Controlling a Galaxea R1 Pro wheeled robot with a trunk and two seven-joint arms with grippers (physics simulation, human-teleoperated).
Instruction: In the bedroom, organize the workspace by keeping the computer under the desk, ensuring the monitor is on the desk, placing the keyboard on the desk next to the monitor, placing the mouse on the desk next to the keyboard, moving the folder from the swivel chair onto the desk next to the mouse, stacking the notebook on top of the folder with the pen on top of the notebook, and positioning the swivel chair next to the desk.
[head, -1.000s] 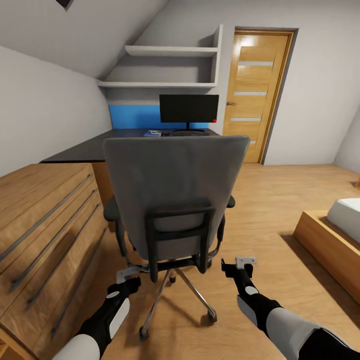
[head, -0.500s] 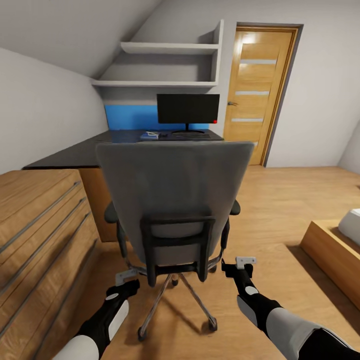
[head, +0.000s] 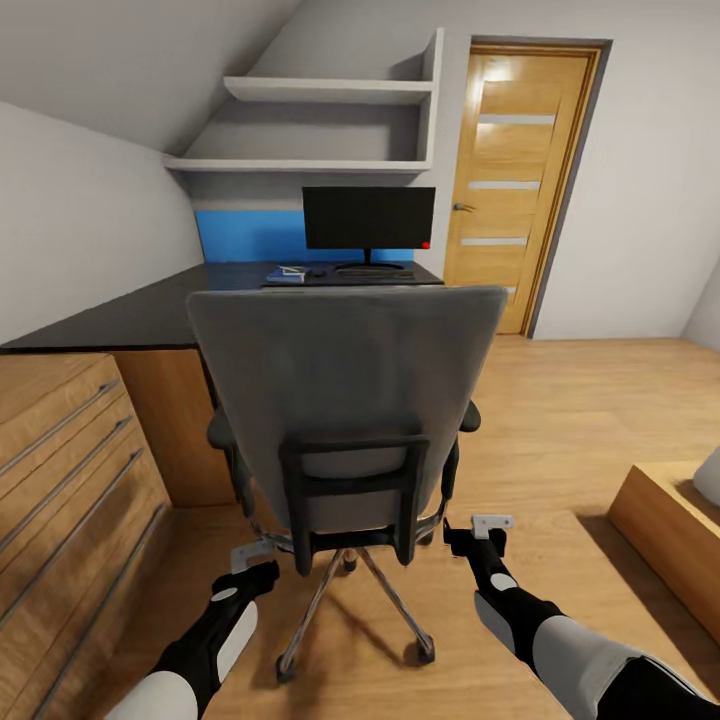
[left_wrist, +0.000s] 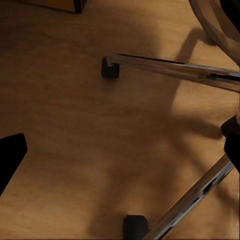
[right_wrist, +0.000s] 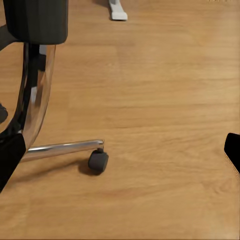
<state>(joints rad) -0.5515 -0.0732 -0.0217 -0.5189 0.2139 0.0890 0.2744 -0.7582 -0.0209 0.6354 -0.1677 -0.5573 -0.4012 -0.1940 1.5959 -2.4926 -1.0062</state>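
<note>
The grey swivel chair (head: 345, 395) stands right in front of me, back toward me, hiding its seat and the space under the desk. Its chrome base (left_wrist: 170, 67) and a caster (right_wrist: 98, 161) show in the wrist views. Beyond it is the black-topped desk (head: 140, 315) with the monitor (head: 368, 218) upright at its far end. A small blue flat thing (head: 290, 272), too small to identify, lies left of the monitor's stand. My left gripper (head: 252, 553) and right gripper (head: 482, 527) hang open and empty low at either side of the chair's base.
A light oak dresser (head: 60, 480) with bar handles runs along my left. A wooden bed frame (head: 665, 525) juts in at the right. The light wooden door (head: 515, 180) is shut behind the desk's right end, with open floor before it. Wall shelves (head: 320, 125) hang above the desk.
The whole view has moved forward: the dresser and bed slide outward and the desk is nearer. The chair keeps its place between my arms. Both grippers stay open.
</note>
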